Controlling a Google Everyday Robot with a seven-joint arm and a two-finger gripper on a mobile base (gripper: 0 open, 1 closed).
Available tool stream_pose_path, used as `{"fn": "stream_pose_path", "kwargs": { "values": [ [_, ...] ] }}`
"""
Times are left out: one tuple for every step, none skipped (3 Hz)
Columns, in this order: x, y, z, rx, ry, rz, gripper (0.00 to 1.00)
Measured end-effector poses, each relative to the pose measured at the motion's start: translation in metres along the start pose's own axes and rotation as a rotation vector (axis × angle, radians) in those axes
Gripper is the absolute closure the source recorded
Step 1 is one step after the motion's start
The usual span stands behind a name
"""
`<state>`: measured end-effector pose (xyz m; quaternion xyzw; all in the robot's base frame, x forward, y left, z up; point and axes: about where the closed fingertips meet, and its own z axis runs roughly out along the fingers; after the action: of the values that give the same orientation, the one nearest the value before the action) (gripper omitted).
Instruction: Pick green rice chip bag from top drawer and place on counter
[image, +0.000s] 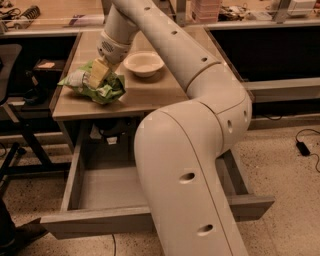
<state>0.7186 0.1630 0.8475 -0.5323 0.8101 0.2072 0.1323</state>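
Note:
The green rice chip bag (102, 89) lies crinkled on the left part of the counter (155, 95), its white patch facing left. My gripper (98, 75) reaches down onto the top of the bag from the far side and is opening to let go of it. The bag rests on the counter surface. The top drawer (105, 187) is pulled wide open below the counter; the part of its grey floor that shows is bare. My arm hides the drawer's right half.
A white bowl (144, 63) stands on the counter just right of the bag. My large arm links (190, 165) fill the middle and cross over the drawer. A dark chair and stand (20, 100) are at the left. A cable (305, 147) lies on the floor at the right.

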Motion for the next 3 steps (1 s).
{"fn": "stream_pose_path", "kwargs": {
  "values": [
    [0.0, 0.0, 0.0, 0.0, 0.0, 0.0, 0.34],
    [0.0, 0.0, 0.0, 0.0, 0.0, 0.0, 0.11],
    [0.0, 0.0, 0.0, 0.0, 0.0, 0.0, 0.0]
  ]
}}
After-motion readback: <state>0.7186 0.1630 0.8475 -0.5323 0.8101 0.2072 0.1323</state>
